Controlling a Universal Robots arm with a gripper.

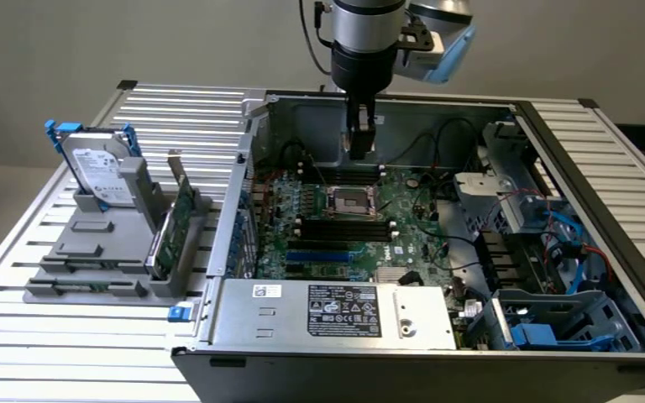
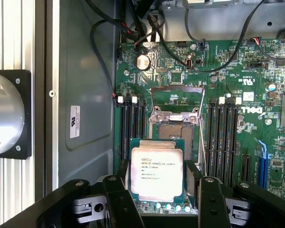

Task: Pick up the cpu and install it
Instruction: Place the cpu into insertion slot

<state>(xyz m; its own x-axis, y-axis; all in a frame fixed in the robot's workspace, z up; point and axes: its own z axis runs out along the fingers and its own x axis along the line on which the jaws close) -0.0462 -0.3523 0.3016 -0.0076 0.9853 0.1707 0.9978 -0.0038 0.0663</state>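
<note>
Wrist view: tool (image 2: 157, 168) pinches cpu (image 2: 156, 175) by opp. edges, held flat, top up, prob. to drop square into open socket (image 2: 175, 133) just beside.

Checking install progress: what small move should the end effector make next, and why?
Probably a small shift to centre the cpu over the open socket: the end effector grips it by two edges above the motherboard, and the socket looks off-centre from it.
</note>
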